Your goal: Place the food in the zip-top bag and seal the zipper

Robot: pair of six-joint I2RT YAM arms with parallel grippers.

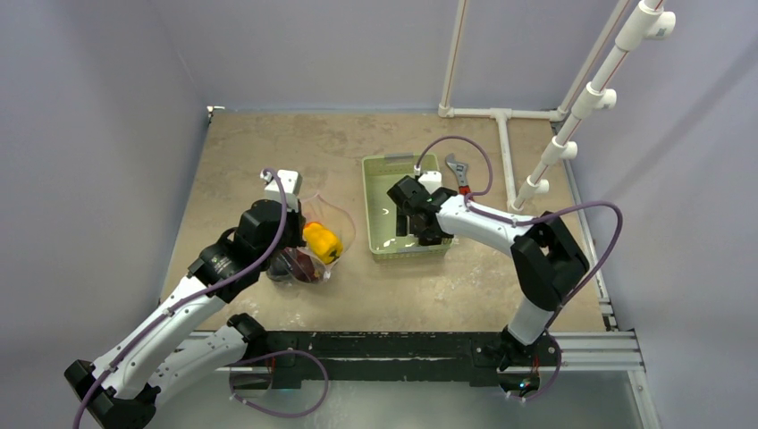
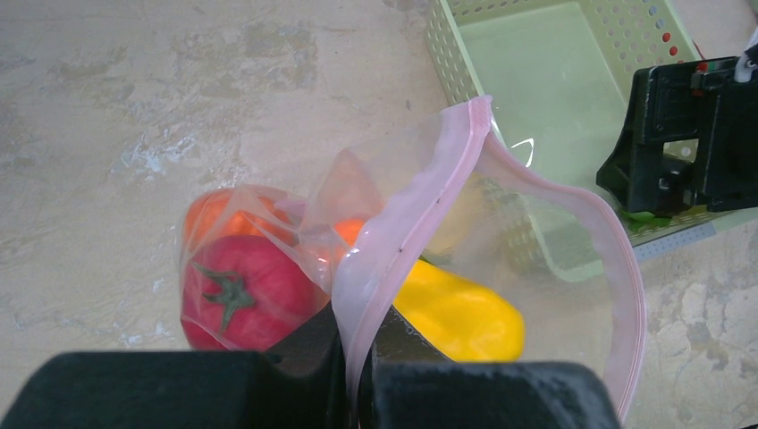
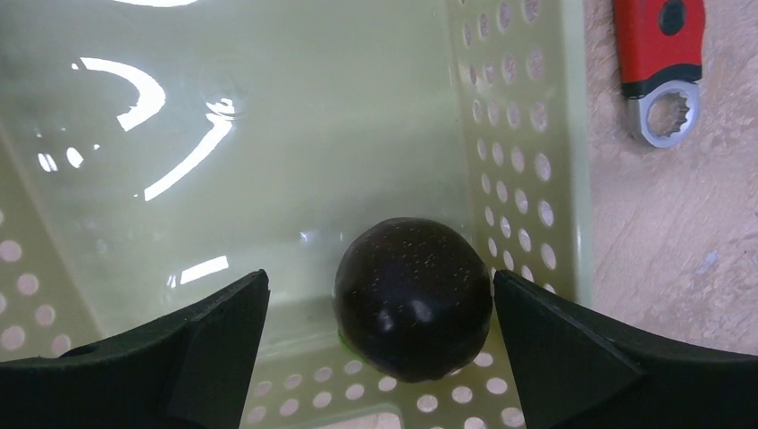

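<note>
1. Clear, crinkly plastic forms the zip-top bag (image 2: 268,228), which sits on the mottled beige table (image 2: 107,107) just left of a light green slotted plastic basket (image 2: 447,63).
2. Its pale pink zipper strip (image 2: 420,206) is unsealed. The two sides part into a wide loop, so the mouth gapes towards the basket.
3. Inside the bag lie a round red tomato with a green stalk (image 2: 241,295), an orange fruit (image 2: 214,214) behind it and touching it, and a glossy yellow pepper (image 2: 460,313) near the mouth.
4. The left gripper (image 2: 353,357) is clamped on the near side of the zipper strip, with the pink band pinched between its black fingers and standing up out of them.
5. A dark, speckled round plum (image 3: 413,299) rests on the basket floor against the perforated near wall, close to the right-hand corner.
6. The right gripper (image 3: 380,286) is lowered into the basket with its jaws spread wide, one finger on each side of the plum. A clear gap shows between the left finger and the fruit.
7. A red-handled steel wrench (image 3: 661,63) lies on the table just outside the basket's right wall.
</note>
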